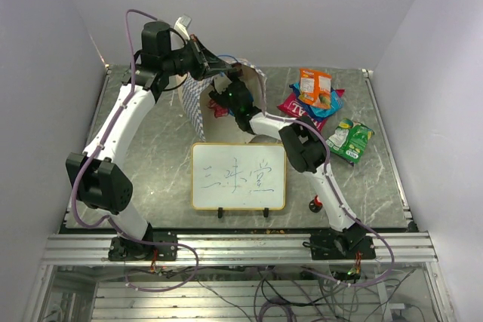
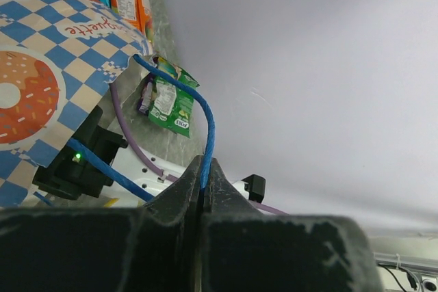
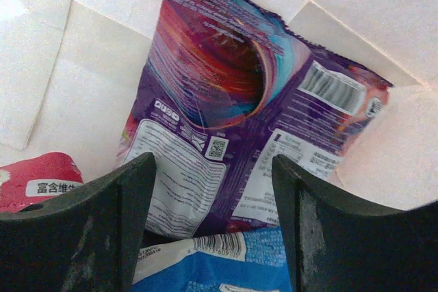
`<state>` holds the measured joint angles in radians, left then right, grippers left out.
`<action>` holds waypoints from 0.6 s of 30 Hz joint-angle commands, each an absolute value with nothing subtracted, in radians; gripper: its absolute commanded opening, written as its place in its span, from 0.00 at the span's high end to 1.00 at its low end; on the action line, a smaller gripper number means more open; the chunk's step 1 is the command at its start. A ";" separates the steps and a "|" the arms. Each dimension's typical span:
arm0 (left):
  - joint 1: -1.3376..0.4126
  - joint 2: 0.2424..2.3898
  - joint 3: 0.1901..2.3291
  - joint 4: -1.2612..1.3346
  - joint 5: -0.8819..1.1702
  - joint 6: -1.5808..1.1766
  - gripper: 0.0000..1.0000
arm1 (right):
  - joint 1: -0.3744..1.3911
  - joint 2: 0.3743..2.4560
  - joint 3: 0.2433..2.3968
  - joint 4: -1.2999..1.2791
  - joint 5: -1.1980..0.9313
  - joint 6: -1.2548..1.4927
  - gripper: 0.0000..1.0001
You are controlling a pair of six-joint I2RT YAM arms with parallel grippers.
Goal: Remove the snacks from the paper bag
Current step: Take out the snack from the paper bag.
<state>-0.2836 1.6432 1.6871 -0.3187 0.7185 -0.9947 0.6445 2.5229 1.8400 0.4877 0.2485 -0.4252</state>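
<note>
My left gripper (image 2: 204,172) clamps the paper bag (image 2: 48,46) by its blue cord (image 2: 207,124); my right gripper (image 3: 213,189), fingers apart, faces a purple packet (image 3: 219,80).

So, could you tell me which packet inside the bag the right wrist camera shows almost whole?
The purple packet, with its swirl print; the red packet and blue packet show only an edge.

Top view: high behind arm bases (image 1: 143,246), down on whole table (image 1: 151,160). Left wrist: close, paper bag (image 2: 41,66) upper left, green packet (image 2: 168,100) centre (shared with top view). Right wrist: inside bag, purple packet (image 3: 233,100) close.
</note>
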 commanded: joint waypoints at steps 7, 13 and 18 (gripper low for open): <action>-0.296 1.649 1.734 -0.334 0.737 -0.968 0.93 | 0.602 2.594 1.903 0.418 0.158 -0.434 0.70; -0.295 1.655 1.738 -0.325 0.730 -0.981 0.93 | 0.604 2.551 1.903 0.402 0.110 -0.445 0.98; -0.286 1.671 1.742 -0.269 0.731 -1.032 0.93 | 0.607 2.490 1.869 0.417 0.058 -0.469 1.00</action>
<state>-0.2852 1.6554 1.7042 -0.3340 0.7143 -0.9916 0.6098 2.5511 1.8900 0.4358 0.1188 -0.4477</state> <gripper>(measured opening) 0.080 0.007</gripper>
